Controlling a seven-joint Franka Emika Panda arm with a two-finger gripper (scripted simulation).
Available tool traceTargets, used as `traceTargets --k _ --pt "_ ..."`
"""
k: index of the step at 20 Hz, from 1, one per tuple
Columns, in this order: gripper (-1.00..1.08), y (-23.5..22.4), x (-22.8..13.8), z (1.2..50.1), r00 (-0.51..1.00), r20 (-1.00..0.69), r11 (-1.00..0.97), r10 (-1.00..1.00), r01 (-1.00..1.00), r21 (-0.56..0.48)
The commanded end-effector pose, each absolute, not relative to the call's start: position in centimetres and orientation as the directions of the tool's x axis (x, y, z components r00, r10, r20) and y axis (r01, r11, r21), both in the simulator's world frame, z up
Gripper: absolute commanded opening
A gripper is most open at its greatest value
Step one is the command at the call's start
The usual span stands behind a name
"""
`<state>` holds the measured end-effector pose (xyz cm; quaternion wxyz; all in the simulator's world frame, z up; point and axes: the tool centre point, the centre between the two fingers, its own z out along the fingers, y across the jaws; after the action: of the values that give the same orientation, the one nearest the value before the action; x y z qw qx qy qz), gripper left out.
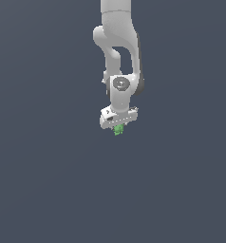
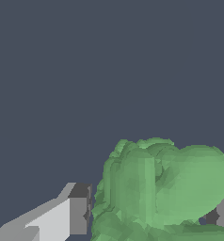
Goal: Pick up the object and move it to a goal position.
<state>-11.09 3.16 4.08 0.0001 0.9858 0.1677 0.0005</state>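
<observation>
The object is a tiny bright green lumpy item sitting right under the white gripper in the exterior view. In the wrist view the object fills the space between the two fingers: one grey-tipped finger is on one side and the other finger is mostly hidden behind the green lump. The jaws stand close against the object on both sides, shut on it. The white arm hangs down from the top of the exterior view.
A plain dark grey-blue surface fills the rest of both views. No other objects, containers or edges show.
</observation>
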Motion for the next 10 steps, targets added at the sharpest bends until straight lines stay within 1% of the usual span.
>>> traceTargets --k 1,10 --pt "-1.00 3.15 -11.10 3.98 0.944 0.000 -0.944 0.330 0.330 0.000" --pt "-1.00 2.16 -10.52 4.73 0.944 0.001 -0.944 0.331 0.331 0.000"
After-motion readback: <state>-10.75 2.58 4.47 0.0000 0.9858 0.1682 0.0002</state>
